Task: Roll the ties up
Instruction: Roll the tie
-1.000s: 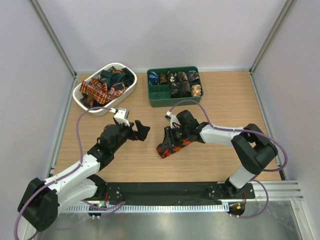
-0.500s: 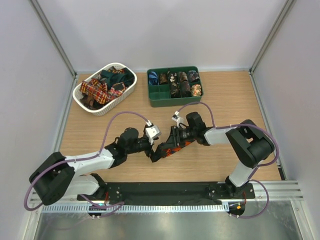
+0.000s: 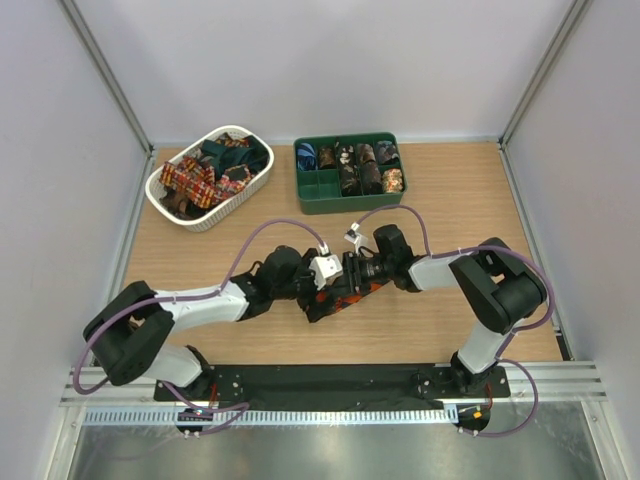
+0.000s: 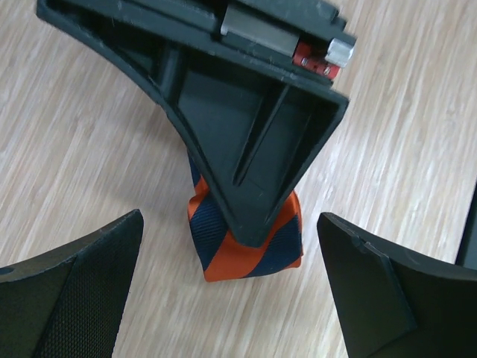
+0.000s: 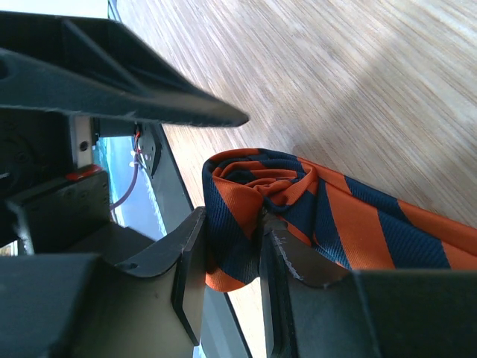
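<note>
The orange-and-dark-striped tie (image 3: 345, 299) lies mid-table, its end rolled into a coil (image 5: 257, 186). My right gripper (image 3: 350, 278) is shut on that coil, with one finger (image 5: 298, 261) in the roll's centre and the other outside (image 5: 190, 265). My left gripper (image 3: 318, 296) is open and empty, facing the roll from the left. Its fingers (image 4: 82, 283) stand wide on either side of the tie's rolled end (image 4: 246, 250), not touching it. The right gripper's finger (image 4: 253, 149) covers the top of the roll in the left wrist view.
A white oval basket (image 3: 160, 186) at the back left holds several loose ties. A green compartment tray (image 3: 318, 203) at the back centre holds several rolled ties. The black mounting strip (image 3: 330, 380) runs along the near edge.
My left arm has swung right and forward, bringing its open gripper up to the tie roll. My right gripper has stayed shut on the tie, shifting slightly.
</note>
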Robot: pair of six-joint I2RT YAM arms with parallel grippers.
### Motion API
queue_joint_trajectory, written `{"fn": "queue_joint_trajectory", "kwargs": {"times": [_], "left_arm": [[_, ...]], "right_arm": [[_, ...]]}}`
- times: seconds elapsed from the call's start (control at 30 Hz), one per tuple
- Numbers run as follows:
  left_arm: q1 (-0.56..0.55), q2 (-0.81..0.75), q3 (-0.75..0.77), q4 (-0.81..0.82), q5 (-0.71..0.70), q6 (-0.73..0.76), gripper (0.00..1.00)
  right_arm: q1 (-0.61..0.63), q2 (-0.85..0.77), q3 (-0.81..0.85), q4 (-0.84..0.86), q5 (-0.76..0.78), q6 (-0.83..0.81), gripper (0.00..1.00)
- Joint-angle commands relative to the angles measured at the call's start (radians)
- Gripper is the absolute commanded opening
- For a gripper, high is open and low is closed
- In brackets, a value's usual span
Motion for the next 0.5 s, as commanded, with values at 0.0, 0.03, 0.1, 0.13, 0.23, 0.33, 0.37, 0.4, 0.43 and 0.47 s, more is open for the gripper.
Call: {"fn": "queue_joint_trajectory", "kwargs": {"times": [0.0, 0.03, 0.1, 0.13, 0.23, 0.33, 0.37, 0.4, 0.43, 0.47], "left_arm": [[-0.004, 0.029, 0.037, -0.032, -0.038, 0.037, 1.00], [-0.005, 0.038, 0.042, -0.035, -0.056, 0.033, 1.00], [-0.015, 0.066, 0.058, -0.045, -0.072, 0.036, 1.00], [-0.018, 0.075, 0.062, -0.047, -0.091, 0.036, 1.00], [-0.025, 0.104, 0.072, -0.036, -0.098, 0.024, 1.00], [-0.028, 0.132, 0.086, -0.025, -0.073, -0.001, 0.98], [-0.028, 0.139, 0.092, -0.022, -0.069, -0.004, 0.97], [-0.030, 0.149, 0.095, -0.021, -0.056, -0.007, 0.96], [-0.030, 0.164, 0.097, -0.018, -0.047, -0.009, 0.92], [-0.030, 0.172, 0.103, -0.018, -0.038, -0.009, 0.90]], "right_arm": [[0.001, 0.012, -0.029, -0.104, 0.081, -0.039, 0.02], [0.001, 0.012, -0.027, -0.107, 0.081, -0.040, 0.01], [-0.001, 0.005, -0.023, -0.115, 0.079, -0.042, 0.01], [-0.001, 0.002, -0.020, -0.115, 0.079, -0.040, 0.02], [-0.001, -0.008, -0.019, -0.125, 0.082, -0.039, 0.02], [-0.002, -0.012, -0.018, -0.138, 0.090, -0.042, 0.02], [-0.001, -0.014, -0.018, -0.136, 0.091, -0.042, 0.01], [0.001, -0.012, -0.018, -0.136, 0.093, -0.040, 0.01], [-0.001, -0.014, -0.018, -0.139, 0.093, -0.042, 0.02], [0.001, -0.014, -0.018, -0.138, 0.092, -0.042, 0.01]]}}
